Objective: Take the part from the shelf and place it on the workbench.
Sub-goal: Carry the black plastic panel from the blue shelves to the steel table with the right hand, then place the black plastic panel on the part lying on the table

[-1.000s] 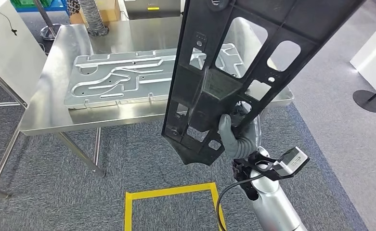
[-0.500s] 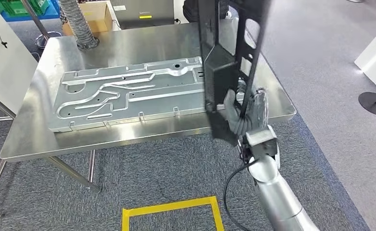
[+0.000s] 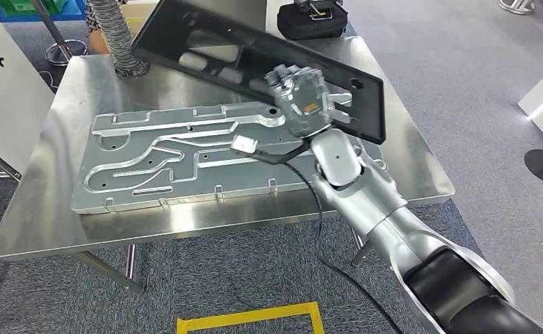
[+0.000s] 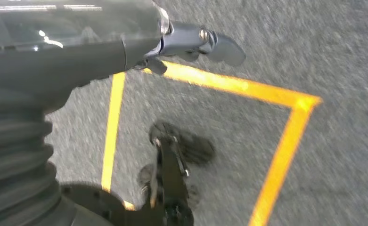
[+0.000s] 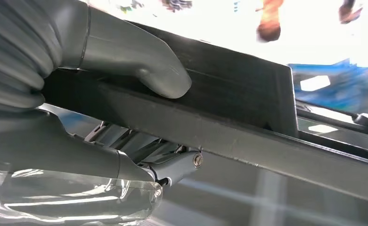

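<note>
Right hand (image 3: 302, 103) holds the black part (image 3: 206, 52) over the workbench (image 3: 67, 209).
In the head view the long part lies tilted across the upper middle of the frame, above the far side of the steel table and the embossed metal plate (image 3: 164, 156). Thumb (image 5: 144, 61) and fingers clamp its edge. The left hand (image 4: 125, 37) hangs over grey carpet with yellow tape (image 4: 266, 94), holding nothing; its fingers' spread is unclear.

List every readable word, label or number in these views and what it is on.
None is readable.
Orange mark on the right hand: too blurred.
Black part, metal plate, workbench: no visible text.
Yellow floor tape: plain line.
</note>
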